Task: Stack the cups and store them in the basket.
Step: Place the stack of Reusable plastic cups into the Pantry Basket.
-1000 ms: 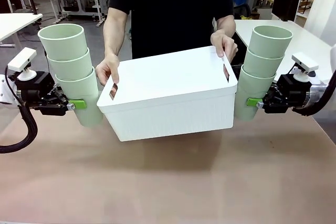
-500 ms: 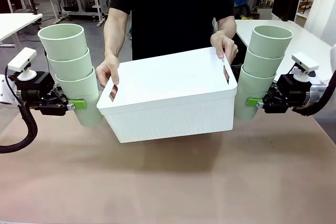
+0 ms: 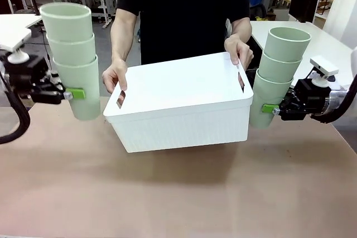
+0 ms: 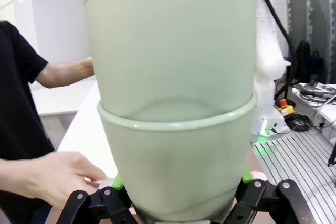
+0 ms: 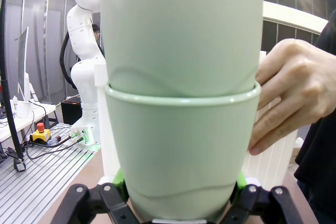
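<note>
Cups [image 3: 71,54] stand in two stacks of three, long axes near upright, mouths up.

Front view: my left hand [image 3: 75,93] pinches the left stack [image 3: 70,23] at its bottom cup. My right hand [image 3: 269,108] pinches the right stack [image 3: 277,76] likewise. They flank the basket [image 3: 184,115], which a person grips at both ends.

Left wrist view: green pads [image 4: 116,183] clamp the lowest cup.

Right wrist view: same grip, with the basket wall just behind.

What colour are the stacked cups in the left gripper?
The cups are pale mint green; left wrist view shows it best.

mint-green cups [image 3: 72,54], white ribbed basket [image 3: 184,124], black shirt [image 3: 184,9]
</note>
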You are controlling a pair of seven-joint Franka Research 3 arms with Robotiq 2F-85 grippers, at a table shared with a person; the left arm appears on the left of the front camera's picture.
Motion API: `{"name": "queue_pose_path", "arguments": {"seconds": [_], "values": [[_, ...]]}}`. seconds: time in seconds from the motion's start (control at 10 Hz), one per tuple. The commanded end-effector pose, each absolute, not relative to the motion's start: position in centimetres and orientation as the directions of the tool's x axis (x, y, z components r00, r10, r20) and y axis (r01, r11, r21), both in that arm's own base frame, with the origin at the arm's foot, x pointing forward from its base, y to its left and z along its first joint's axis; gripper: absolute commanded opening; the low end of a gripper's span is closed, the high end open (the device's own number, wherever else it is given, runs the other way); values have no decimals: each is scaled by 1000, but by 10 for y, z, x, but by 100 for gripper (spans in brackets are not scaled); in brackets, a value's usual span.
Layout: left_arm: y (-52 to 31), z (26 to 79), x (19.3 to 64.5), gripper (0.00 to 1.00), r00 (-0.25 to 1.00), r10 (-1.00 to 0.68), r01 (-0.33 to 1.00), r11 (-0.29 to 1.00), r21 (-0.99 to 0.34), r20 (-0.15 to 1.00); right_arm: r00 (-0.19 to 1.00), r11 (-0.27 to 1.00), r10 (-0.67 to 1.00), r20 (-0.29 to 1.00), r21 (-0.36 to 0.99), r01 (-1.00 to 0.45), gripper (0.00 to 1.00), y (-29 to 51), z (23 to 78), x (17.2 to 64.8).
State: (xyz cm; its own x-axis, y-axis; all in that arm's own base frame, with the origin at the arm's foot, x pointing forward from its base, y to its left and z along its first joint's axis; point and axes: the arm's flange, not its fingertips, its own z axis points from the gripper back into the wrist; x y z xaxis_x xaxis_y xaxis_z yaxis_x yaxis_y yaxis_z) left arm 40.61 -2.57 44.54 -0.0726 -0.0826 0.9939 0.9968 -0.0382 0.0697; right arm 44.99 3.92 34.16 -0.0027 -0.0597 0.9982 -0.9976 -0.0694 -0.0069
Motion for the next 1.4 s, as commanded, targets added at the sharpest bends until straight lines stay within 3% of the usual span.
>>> {"name": "queue_pose_path", "arguments": {"seconds": [0.0,0.5,1.3], "values": [[-41,489,405,87,-17,-201,999,-45,8,979,-11,-73,-60,998,-15,-997,85,41,346,450],[-123,575,431,87,-57,-550,998,-40,42,833,-11,-73,-60,998,-15,-997,85,41,346,450],[-253,570,491,87,-115,-857,986,-36,164,502,-11,-73,-60,998,-15,-997,85,41,346,450]]}}
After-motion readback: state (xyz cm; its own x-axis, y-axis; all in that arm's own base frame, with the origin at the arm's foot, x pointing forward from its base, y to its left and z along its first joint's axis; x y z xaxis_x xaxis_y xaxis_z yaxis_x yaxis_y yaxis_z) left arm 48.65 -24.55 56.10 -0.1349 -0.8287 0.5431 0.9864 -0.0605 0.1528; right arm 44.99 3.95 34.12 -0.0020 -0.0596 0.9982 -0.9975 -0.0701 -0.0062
